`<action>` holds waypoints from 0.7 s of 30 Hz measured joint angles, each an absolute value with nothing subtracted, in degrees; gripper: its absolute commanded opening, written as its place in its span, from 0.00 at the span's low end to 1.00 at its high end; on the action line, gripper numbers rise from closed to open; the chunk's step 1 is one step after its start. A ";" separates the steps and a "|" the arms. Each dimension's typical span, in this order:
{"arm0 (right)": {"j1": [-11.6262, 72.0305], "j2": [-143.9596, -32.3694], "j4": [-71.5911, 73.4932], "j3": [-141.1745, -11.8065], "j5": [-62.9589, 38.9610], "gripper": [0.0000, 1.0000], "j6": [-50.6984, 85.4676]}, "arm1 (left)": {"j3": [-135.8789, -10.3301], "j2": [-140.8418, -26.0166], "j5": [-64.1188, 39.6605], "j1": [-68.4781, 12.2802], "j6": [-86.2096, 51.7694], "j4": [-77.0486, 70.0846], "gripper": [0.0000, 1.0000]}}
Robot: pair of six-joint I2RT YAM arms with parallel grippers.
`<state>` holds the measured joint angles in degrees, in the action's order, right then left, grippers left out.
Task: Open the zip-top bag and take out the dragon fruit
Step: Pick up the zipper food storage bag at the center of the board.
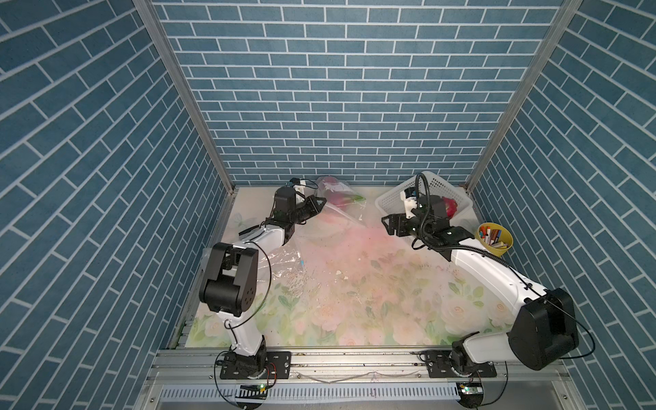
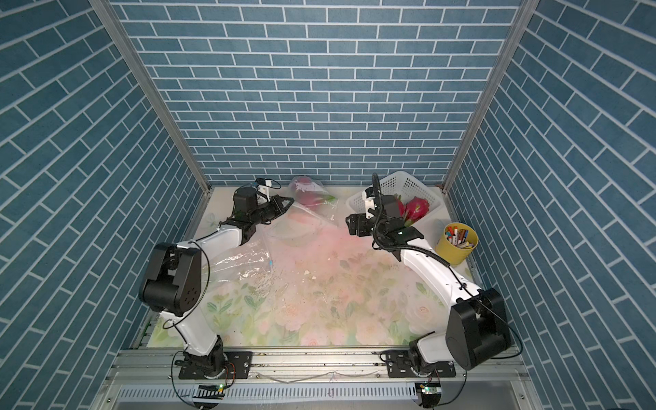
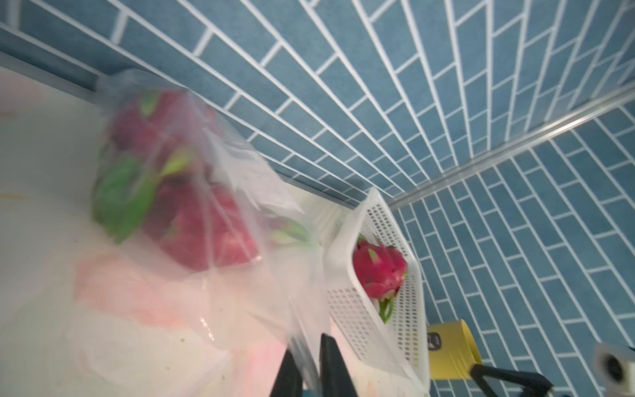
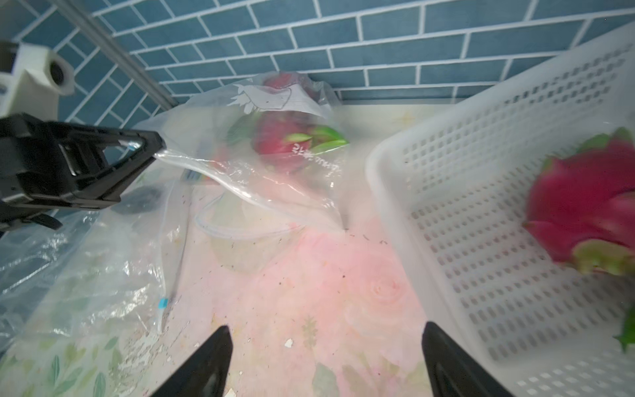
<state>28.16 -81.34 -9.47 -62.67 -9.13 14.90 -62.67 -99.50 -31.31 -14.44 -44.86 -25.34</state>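
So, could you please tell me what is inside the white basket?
At least one dragon fruit lies in the basket. The right arm covers part of the inside, so I cannot tell whether more lie there.

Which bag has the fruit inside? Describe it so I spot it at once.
Look along the foot of the blue brick back wall, between the left gripper and the white basket. The zip-top bag there, unlike the flat empty bag by the left arm, bulges with magenta dragon fruit.
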 measured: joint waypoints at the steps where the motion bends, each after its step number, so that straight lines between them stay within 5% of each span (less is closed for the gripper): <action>1: 29.43 -82.02 -9.19 -62.92 -8.95 0.85 13.63 | -60.55 -97.58 -31.29 -15.42 -45.84 -26.63 0.07; 12: 42.09 -87.07 -0.12 -63.22 -4.60 0.87 -4.19 | -50.48 -85.43 -30.74 -21.87 -53.30 -28.62 0.12; 21: 45.21 -93.08 6.83 -63.92 2.70 0.77 -13.72 | -50.22 -82.30 -31.59 -22.02 -55.00 -27.14 0.12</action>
